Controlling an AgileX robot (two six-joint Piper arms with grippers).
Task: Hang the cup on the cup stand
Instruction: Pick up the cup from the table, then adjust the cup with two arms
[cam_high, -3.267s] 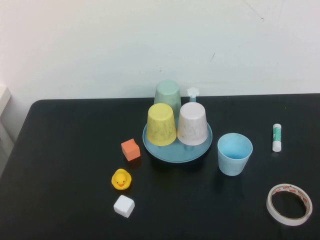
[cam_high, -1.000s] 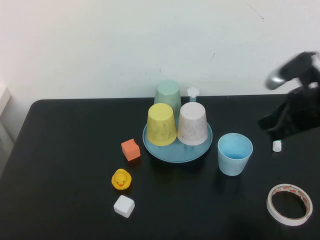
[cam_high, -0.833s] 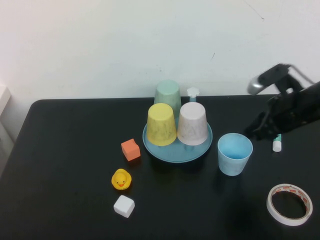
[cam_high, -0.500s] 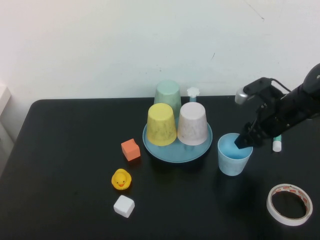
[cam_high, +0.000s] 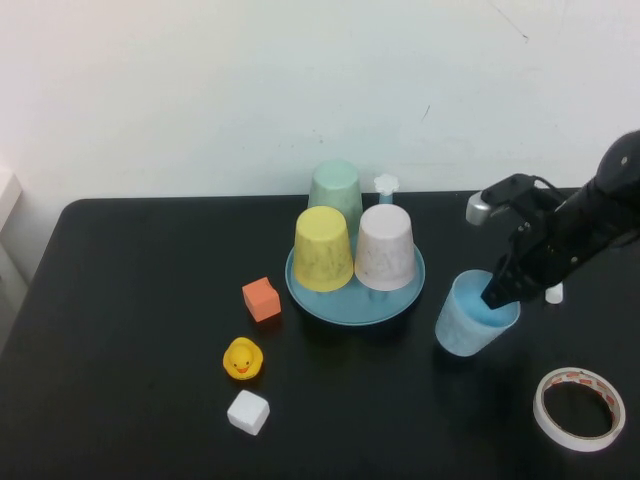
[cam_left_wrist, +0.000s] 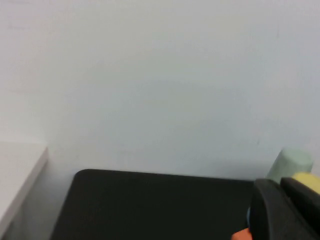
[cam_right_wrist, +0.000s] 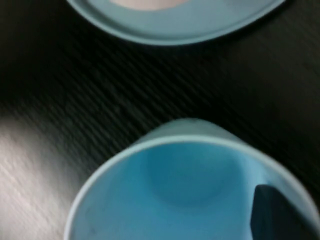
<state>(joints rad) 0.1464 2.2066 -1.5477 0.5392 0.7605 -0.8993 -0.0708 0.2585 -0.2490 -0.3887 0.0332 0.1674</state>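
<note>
Sky-blue plastic marks the cup, which in the high view sits on the black tabletop just to the right of the cup stand, tilted with its mouth leaning toward the right arm. The right tool has one fingertip dipped inside the cup's mouth at the rim; whether the rim wall is pinched cannot be told from here. The stand carries a yellow cup, a pinkish-white cup and a mint-green cup, all inverted, with one flower-capped peg bare at the back. An orange cube, a rubber duck, a white cube, a tape roll and the tip of a glue stick lie around. The left wrist view shows only part of the left tool near the wall and tabletop edge, well away from the work; how far it is open cannot be told. The right wrist view shows the cup's interior with one dark finger inside the rim, and the stand's edge near. Judgement: the grasp step is in hand. The next move calls for a firm pinch on the rim, a lift, inversion, and lowering over the bare peg without knocking the neighbouring cups.
</note>
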